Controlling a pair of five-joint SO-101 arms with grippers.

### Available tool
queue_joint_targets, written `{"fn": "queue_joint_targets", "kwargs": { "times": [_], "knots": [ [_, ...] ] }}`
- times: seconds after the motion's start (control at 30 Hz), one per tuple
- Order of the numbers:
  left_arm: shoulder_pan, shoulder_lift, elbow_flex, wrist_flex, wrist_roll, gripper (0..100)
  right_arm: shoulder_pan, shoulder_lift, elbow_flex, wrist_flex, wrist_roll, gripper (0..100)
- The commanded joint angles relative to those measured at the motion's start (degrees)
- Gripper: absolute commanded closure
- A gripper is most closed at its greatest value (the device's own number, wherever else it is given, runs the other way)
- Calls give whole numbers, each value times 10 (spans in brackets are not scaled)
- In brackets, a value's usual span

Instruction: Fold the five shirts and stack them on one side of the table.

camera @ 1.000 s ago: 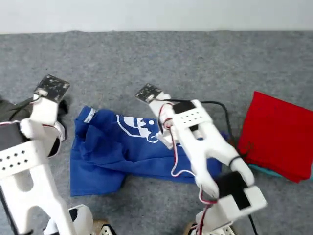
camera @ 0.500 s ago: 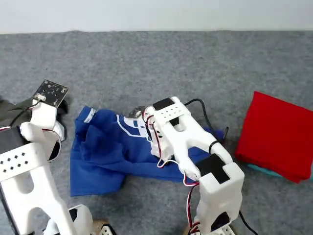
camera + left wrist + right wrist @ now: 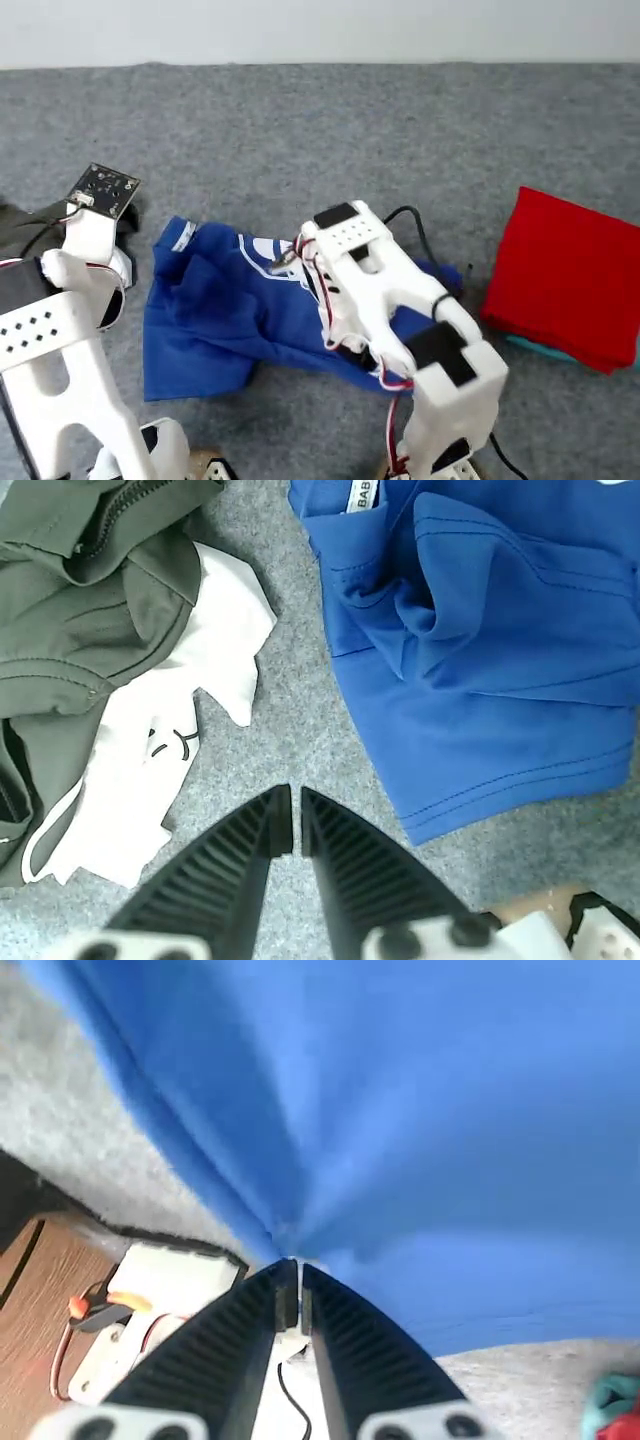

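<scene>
Plainly, the right gripper (image 3: 291, 1272) is clamped onto the blue shirt (image 3: 400, 1110). Its jaws meet on a pinch of cloth, and folds fan out from the tips. In the high view the right arm (image 3: 380, 290) bends low over the middle of that shirt (image 3: 215, 310) and covers its own gripper. The left gripper (image 3: 295, 805) holds nothing. Its jaws are drawn together to a thin slit above bare counter (image 3: 300, 720), between the blue shirt (image 3: 480, 650) on one side and the white garment (image 3: 150, 750) on the other. It touches neither.

The counter (image 3: 350, 130) is covered in grey, carpet-like material and runs back to a pale wall (image 3: 300, 30). The blue shirt lies rumpled near the centre, collar label up, with one sleeve bunched. An olive garment (image 3: 70, 610) with a zip lies crumpled against the white one, partly over it, and a corner of it shows at the left edge of the high view (image 3: 20, 225). Well apart on the right, a red shirt (image 3: 570, 275) lies folded flat on top of a teal shirt (image 3: 530, 347), of which a narrow strip peeks out below. A strip of wood (image 3: 30, 1300) shows past the edge of the grey covering.
</scene>
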Motion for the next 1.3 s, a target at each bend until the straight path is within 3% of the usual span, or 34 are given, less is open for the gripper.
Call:
{"fn": "queue_joint_targets", "kwargs": {
  "times": [0.0, 0.1, 0.27, 0.6, 0.8, 0.9, 1.03, 1.17, 1.27],
  "knots": [
    [-4, -15, -3, -12, 4, 978, -3, -92, 62, -28, 3, 988],
    [-4, -15, -3, -20, 4, 978, -2, -157, 77, -61, -2, 988],
    [-31, -15, -3, -36, 4, 978, 14, -241, 77, -149, -78, 988],
    [-127, -15, -3, -76, 4, 978, 157, -343, 78, -240, -151, 988],
    [-142, -15, -3, -75, 4, 978, 195, -416, 138, -280, -167, 984],
    [-141, -11, -3, -77, 4, 978, 208, -409, 177, -342, -168, 980],
    [-141, -11, -2, -101, 4, 978, 209, -372, 222, -397, -173, 891],
    [-142, -11, 8, -119, 4, 978, 223, -311, 229, -404, -244, 870],
    [-142, -11, 30, -135, 4, 978, 225, -276, 229, -400, -250, 870]
  ]
}}
